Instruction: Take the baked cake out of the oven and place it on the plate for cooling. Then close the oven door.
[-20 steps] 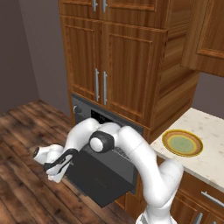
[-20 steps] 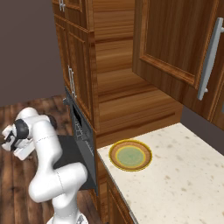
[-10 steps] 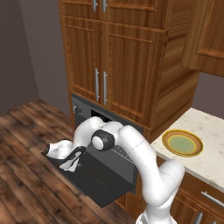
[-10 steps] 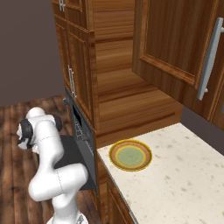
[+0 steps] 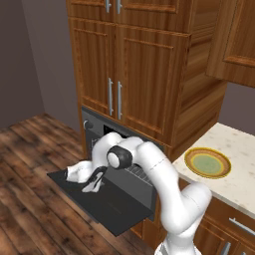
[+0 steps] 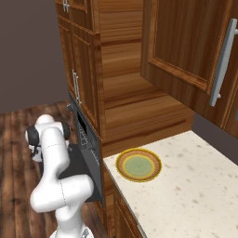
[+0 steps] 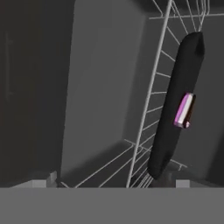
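White-armed gripper point(image 5: 93, 184) hovering wide open and empty over lowered oven door point(image 5: 107, 203), facing cake point(image 7: 184, 110) on tray point(image 7: 177, 105); plate point(image 5: 207, 163) waiting at three o'clock.

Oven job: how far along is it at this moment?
Done: the oven door is dropped open. In hand: the open gripper hangs over the door, facing the cake on its black tray on the rack. Left: grasp the cake, set it on the bare plate, shut the door.
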Motion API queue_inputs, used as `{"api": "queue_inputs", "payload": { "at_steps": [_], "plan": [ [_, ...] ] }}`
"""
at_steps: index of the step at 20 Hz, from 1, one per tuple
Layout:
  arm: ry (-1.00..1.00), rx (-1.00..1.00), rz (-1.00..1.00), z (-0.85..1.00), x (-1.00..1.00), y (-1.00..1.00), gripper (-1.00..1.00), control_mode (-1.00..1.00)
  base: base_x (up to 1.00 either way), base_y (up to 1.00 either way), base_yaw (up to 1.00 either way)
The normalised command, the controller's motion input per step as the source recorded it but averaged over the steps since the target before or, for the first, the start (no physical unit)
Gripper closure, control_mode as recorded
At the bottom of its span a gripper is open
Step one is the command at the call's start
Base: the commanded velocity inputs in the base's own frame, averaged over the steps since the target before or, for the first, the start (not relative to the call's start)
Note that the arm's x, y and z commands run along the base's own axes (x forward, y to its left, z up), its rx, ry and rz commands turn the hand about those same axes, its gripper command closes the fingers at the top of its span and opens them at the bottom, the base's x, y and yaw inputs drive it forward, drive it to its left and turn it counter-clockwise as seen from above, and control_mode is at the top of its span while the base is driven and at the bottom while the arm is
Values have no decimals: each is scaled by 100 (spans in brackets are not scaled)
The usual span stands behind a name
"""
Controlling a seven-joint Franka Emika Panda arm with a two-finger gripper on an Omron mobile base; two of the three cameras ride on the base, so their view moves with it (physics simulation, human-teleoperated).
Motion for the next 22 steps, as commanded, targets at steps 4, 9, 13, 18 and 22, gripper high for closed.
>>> {"api": "queue_inputs", "payload": {
  "at_steps": [4, 9, 13, 18, 22],
  "plan": [
    [-6, 0, 2, -1, 38, -84, -100, -100, 0, 0, 0],
    [0, 1, 0, -9, 50, -59, -100, -100, 0, 0, 0],
    [0, -2, 0, -43, 48, -5, -100, -100, 0, 0, 0],
    [-7, -5, 0, -61, 43, 0, -100, -100, 0, 0, 0],
    [-5, 0, 0, -19, 63, -8, -100, -100, 0, 0, 0]
  ]
}}
